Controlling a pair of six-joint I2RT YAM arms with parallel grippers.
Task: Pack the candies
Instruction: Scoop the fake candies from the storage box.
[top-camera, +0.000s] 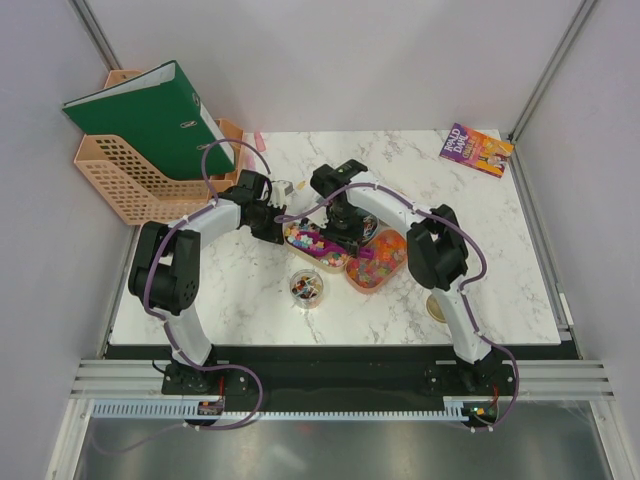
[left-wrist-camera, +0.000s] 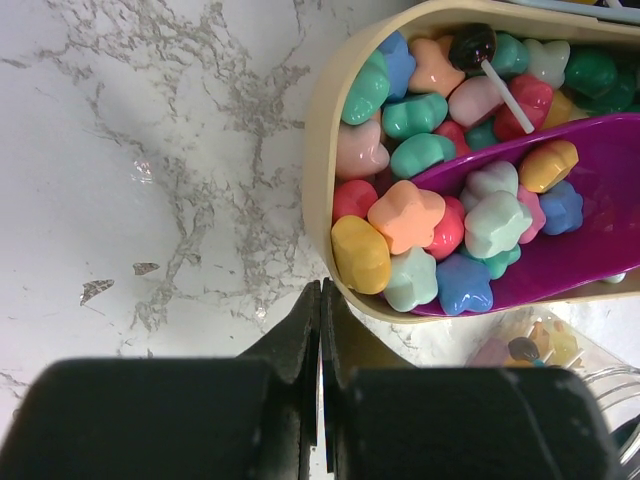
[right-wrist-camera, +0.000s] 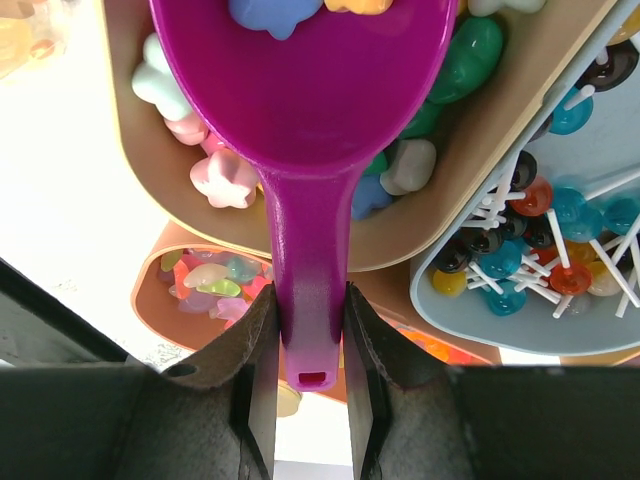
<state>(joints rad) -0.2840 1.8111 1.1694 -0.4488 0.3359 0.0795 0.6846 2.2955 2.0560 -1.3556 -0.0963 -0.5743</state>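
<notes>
Star-shaped candies (left-wrist-camera: 405, 215) in pink, green, yellow and blue fill an oval tan tray (left-wrist-camera: 322, 150); the tray also shows in the top view (top-camera: 315, 247). My right gripper (right-wrist-camera: 310, 300) is shut on the handle of a purple scoop (right-wrist-camera: 305, 110). The scoop's bowl lies in the tan tray with several candies in it, as the left wrist view (left-wrist-camera: 610, 235) shows. My left gripper (left-wrist-camera: 320, 297) is shut and empty, its tips on the marble just outside the tray's near rim. Small translucent gummies (right-wrist-camera: 215, 285) lie in an orange tray (top-camera: 378, 262).
A pale blue tray of lollipops (right-wrist-camera: 545, 250) sits beside the tan tray. A clear jar (top-camera: 306, 288) with a few sweets stands in front of the trays. A round gold lid (top-camera: 437, 306) lies near the right arm. A peach file rack with a green binder (top-camera: 150, 140) is at the back left, a book (top-camera: 476, 150) at the back right.
</notes>
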